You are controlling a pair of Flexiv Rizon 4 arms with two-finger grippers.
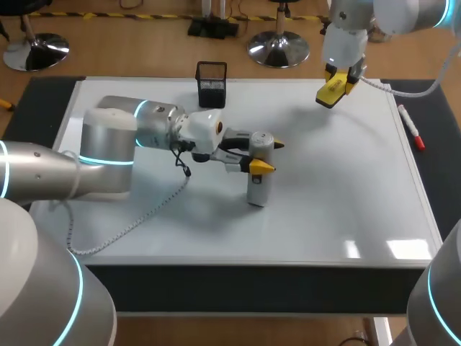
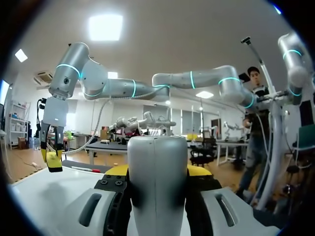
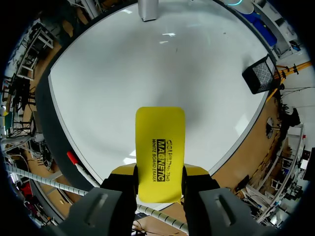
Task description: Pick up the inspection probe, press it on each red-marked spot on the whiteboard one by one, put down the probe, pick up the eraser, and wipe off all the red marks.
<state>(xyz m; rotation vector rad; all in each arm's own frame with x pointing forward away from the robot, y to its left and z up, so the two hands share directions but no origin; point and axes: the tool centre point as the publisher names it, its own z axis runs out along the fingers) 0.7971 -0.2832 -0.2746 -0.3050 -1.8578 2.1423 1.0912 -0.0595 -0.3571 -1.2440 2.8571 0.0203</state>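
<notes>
The inspection probe (image 1: 259,176), a pale grey cylinder, stands upright on the whiteboard (image 1: 346,187) near its middle. My left gripper (image 1: 270,156) is shut on the probe's upper part, one yellow tip on either side. In the left wrist view the probe (image 2: 157,182) fills the gap between the fingers (image 2: 199,170). My right gripper (image 1: 336,89) hangs above the board's far right part, shut on the yellow eraser (image 1: 331,91). The right wrist view has the eraser (image 3: 160,152) sticking out ahead of the right gripper (image 3: 160,173) over white board (image 3: 123,64). No red mark shows on the board.
A black mesh basket (image 1: 211,83) stands at the board's far edge, left of the middle. A red-capped marker (image 1: 411,127) lies along the board's right edge. The left arm's cable (image 1: 137,223) trails over the board's near left part.
</notes>
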